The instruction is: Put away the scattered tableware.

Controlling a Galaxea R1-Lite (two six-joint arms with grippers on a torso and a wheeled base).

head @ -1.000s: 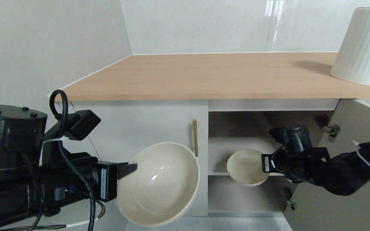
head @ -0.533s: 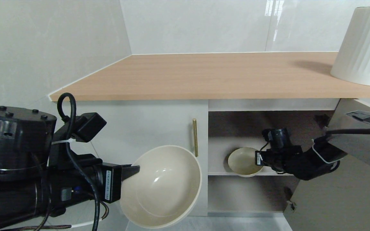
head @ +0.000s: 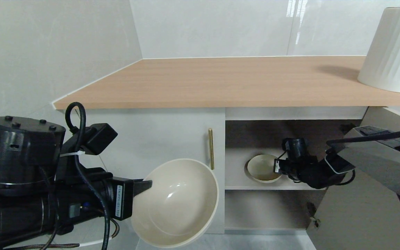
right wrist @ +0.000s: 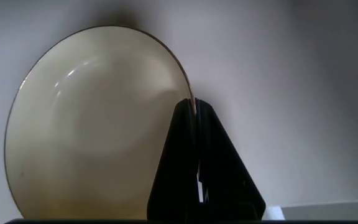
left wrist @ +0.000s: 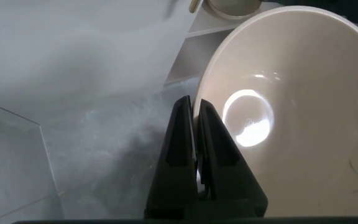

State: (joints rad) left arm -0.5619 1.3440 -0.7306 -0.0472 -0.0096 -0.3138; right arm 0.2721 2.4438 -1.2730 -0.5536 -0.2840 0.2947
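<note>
The large bowl (head: 175, 205) pinched in the black left claw (head: 148, 182) was plain glossy cream. The small bowl (head: 261, 167) in the black right claw (head: 277, 166) was yellower cream with a thin dark rim line. Between the claws, the handle (head: 210, 148) was brass-gold on a pale grey door (head: 158, 135). Above them the countertop (head: 221, 81) was light brown woodgrain; the vessel (head: 392, 52) above the right claw was white, vertically ribbed.
</note>
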